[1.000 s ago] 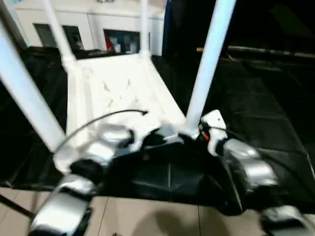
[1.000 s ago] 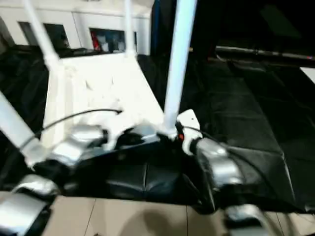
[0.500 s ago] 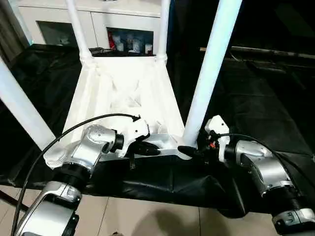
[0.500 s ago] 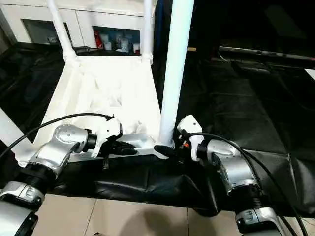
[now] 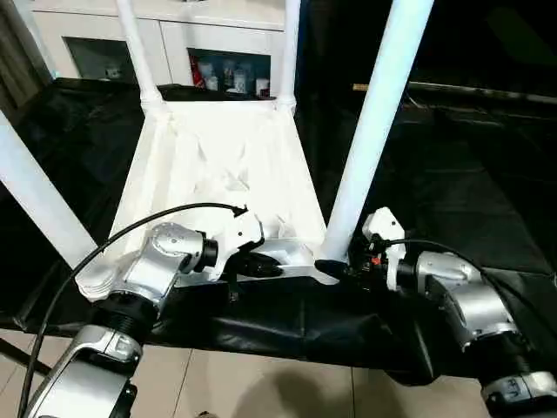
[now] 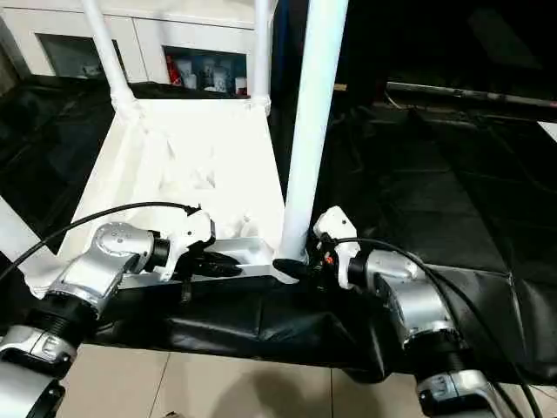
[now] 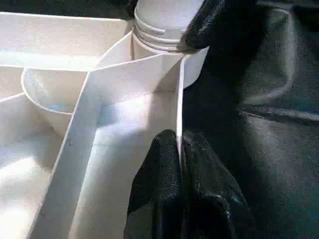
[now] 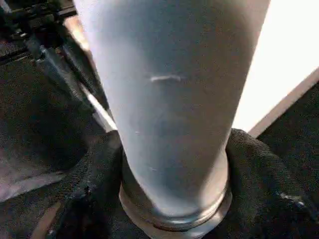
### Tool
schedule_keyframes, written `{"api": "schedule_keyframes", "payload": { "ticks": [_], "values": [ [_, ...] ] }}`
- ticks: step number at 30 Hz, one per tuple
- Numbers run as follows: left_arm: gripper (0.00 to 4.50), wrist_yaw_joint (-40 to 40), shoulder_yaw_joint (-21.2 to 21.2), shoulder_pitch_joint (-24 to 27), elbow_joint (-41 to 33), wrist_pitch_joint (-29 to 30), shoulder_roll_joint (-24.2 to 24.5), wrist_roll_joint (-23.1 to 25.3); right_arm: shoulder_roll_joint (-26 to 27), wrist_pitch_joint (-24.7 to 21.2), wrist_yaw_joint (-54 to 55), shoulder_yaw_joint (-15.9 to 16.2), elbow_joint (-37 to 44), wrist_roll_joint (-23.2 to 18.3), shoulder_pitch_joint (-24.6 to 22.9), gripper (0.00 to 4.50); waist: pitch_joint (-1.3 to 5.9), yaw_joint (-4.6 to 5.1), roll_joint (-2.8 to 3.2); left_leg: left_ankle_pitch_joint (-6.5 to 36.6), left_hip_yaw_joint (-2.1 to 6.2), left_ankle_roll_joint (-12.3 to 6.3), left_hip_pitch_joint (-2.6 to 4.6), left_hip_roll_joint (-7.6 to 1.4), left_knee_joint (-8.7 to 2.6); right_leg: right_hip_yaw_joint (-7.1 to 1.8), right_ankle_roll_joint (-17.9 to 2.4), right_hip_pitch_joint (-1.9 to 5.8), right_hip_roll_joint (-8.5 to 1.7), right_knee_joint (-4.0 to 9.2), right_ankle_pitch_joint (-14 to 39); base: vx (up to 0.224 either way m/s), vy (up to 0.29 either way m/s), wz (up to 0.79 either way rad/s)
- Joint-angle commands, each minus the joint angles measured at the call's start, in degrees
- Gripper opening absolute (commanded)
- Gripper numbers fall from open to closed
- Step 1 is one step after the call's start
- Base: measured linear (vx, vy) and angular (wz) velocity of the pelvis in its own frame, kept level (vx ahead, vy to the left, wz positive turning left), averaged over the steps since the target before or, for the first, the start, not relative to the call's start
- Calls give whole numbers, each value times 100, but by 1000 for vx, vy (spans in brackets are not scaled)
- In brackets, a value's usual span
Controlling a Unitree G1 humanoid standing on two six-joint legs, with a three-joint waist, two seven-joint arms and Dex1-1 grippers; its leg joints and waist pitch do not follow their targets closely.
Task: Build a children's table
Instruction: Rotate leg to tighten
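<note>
The table top [image 5: 222, 170] is lying upside down on a black sheet [image 5: 452, 174], ribbed underside facing up, with 4 legs standing in its corner sockets. The near rim of the top is being pinched by the left gripper [image 7: 179, 164]: in the left wrist view its 2 black fingers [image 7: 159, 179] are being pressed together on either side of the thin white wall, so the gripper is clenched on the top. Just ahead of it along that rim, the near right corner socket is being seen, with the ridged base of a leg seated in it and a black fingertip of the other gripper laid against it.

That near right leg [image 5: 370, 131] is being grasped by the right gripper [image 5: 341, 266] at its very base, where it is meeting the socket. In the right wrist view the leg [image 8: 169, 99] is rising straight out from between the 2 black fingers [image 8: 94, 189], which are being wrapped around its collar on both sides.

The 2 grippers are being held near each other along the same edge of the top, the left one just beside the right one's corner. Beyond the left gripper, the ribbed underside is stretching away to the 2 far legs [image 5: 137, 48]. The near left leg [image 5: 35, 187] is slanting up past the outer side of the left forearm. Behind the far legs, well away from both grippers, a white cabinet [image 5: 165, 35] is standing.
</note>
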State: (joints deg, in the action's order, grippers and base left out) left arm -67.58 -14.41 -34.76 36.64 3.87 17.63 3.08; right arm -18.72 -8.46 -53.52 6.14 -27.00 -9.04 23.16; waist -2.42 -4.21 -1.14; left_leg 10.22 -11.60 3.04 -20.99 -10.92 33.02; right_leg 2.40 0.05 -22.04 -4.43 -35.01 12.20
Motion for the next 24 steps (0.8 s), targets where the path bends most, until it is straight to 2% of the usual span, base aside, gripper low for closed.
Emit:
{"api": "schedule_keyframes", "payload": {
  "ticks": [1, 3, 4, 6, 7, 10, 11, 14, 17, 20, 22, 24],
  "values": [
    [0, 544, -1, -21, 359, 36, -367, 0, 212, -95, 765, -125, -257, 174, -8, 270, 273, 17, -116, 1100, 109, -283, 90, -258, -358, -228, -1302, 176, -403, 449, 1057, 0, 0, 0],
    [0, 820, -4, -94, 491, 13, -484, 85, 335, -141, 1083, -168, -333, 224, -5, 269, 270, 21, -110, 1145, 113, -245, 92, -258, -361, -234, -1269, 172, -410, 459, 1189, 0, 0, 0],
    [0, 1320, 9, -257, 729, 62, -728, 196, 594, -214, 1725, -241, -440, 328, 26, 269, 247, 59, -105, 1360, 127, -83, 106, -255, -393, -238, -1124, 144, -408, 515, 1642, 0, 0, 0],
    [0, 1758, 9, -413, 947, 100, -946, 294, 834, -274, 2325, -314, -539, 424, 80, 269, 252, 64, -117, 1461, 140, -23, 125, -250, -398, -233, -1044, 136, -413, 536, 1870, 0, 0, 0],
    [0, 1989, 4, -491, 1048, 146, -1051, 347, 947, -281, 2653, -344, -600, 497, 117, 269, 257, 75, -99, 1449, 146, 9, 123, -250, -404, -242, -999, 124, -419, 542, 1932, 0, 0, 0],
    [0, 2749, -7, -745, 1375, 221, -1407, 512, 1332, -321, 3575, -407, -812, 670, 282, 269, 264, 75, -104, 1455, 146, 13, 120, -244, -404, -245, -958, 117, -414, 551, 1846, 0, 0, 0],
    [0, 2749, -7, -745, 1375, 221, -1407, 512, 1332, -321, 3575, -407, -812, 670, 282, 269, 268, 79, -86, 1409, 146, 6, 118, -244, -408, -246, -962, 119, -403, 545, 1705, 0, 0, 0],
    [0, 2900, -53, -827, 1524, 188, -1588, 610, 1589, -184, 3929, -388, -947, 773, 411, 269, 290, 63, -95, 1199, 137, -94, 89, -232, -389, -244, -1018, 152, -405, 503, 1267, 0, 0, 0],
    [0, 2834, -59, -822, 1575, 51, -1588, 629, 1703, -58, 3896, -470, -983, 665, 485, 269, 300, 52, -99, 1034, 131, -211, 64, -230, -374, -239, -1083, 183, -409, 468, 926, 0, 0, 0],
    [0, 2733, -64, -808, 1632, -72, -1518, 627, 1719, 95, 3769, -570, -922, 497, 504, 269, 288, 53, -108, 1085, 125, -273, 76, -233, -377, -235, -1094, 174, -406, 482, 993, 0, 0, 0],
    [0, 2669, -38, -789, 1640, -174, -1453, 607, 1651, 136, 3542, -652, -804, 319, 492, 338, 279, 46, -105, 1213, 129, -249, 79, -238, -384, -238, -1043, 171, -423, 514, 1294, 0, 0, 0],
    [0, 2569, -13, -745, 1609, -245, -1347, 582, 1480, 148, 3244, -700, -639, 188, 457, 338, 283, 46, -105, 1218, 135, -247, 75, -244, -387, -237, -1023, 173, -418, 513, 1314, 0, 0, 0]
  ]
}}
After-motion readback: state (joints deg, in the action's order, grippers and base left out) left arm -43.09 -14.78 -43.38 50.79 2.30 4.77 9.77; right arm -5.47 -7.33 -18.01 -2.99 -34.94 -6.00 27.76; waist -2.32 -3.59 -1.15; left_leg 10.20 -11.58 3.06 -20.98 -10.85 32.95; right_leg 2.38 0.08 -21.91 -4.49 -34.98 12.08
